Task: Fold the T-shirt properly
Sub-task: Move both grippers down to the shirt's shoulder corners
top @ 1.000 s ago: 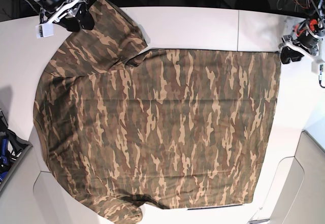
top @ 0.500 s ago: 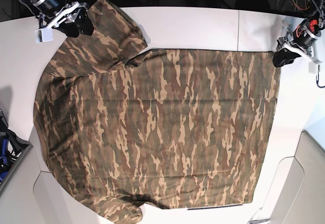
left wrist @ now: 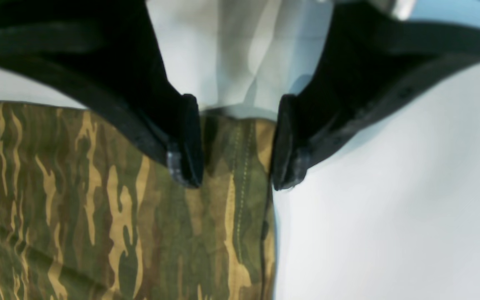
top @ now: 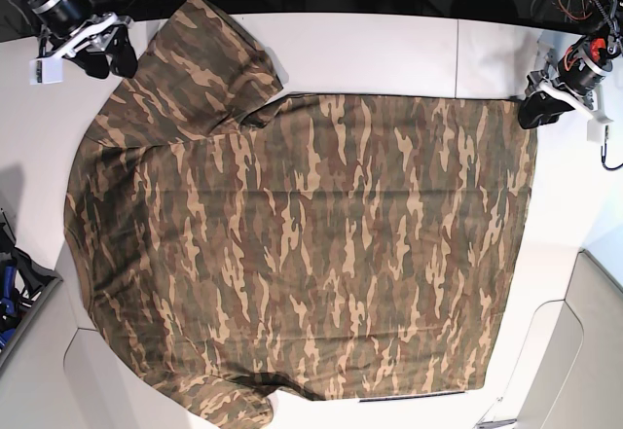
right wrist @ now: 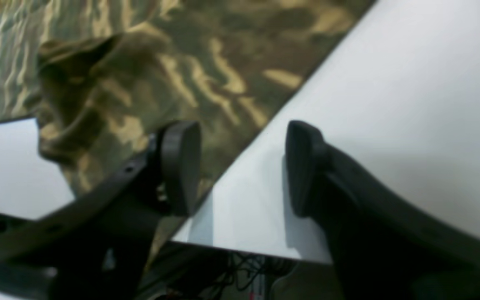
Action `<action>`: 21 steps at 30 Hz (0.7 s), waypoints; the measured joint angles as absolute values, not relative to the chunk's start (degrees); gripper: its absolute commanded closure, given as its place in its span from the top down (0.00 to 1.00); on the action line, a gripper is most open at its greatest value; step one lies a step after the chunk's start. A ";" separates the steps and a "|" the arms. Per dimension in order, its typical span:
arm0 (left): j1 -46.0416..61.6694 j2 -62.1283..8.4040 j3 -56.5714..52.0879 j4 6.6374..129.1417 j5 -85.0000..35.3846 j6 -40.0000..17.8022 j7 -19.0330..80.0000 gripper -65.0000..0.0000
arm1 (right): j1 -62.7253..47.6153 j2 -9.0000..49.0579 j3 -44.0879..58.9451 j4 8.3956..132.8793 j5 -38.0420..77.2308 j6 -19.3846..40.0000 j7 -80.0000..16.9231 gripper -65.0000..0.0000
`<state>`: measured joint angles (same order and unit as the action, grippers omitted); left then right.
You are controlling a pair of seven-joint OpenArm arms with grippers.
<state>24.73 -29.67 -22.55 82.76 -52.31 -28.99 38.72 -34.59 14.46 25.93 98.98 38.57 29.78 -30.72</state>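
No writing can be read on the T-shirt [top: 302, 244], which lies spread flat on the white tabletop [top: 370, 50], its long axis running left to right in the base view; its collar is not visible. The left pincer [left wrist: 233, 143] stands released over the hem corner, the right pincer [right wrist: 242, 166] released at the sleeve edge.

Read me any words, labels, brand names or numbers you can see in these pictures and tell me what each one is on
None can be read in any view.
The T-shirt carries only camouflage print, no wording.
A white tag beside the right gripper shows no legible marks.
The left gripper and the table bear no text.
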 measured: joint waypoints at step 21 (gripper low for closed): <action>24.73 -28.75 -21.87 82.72 -54.52 -32.42 39.16 0.49 | -30.48 14.61 17.08 89.71 42.28 33.28 -28.49 0.50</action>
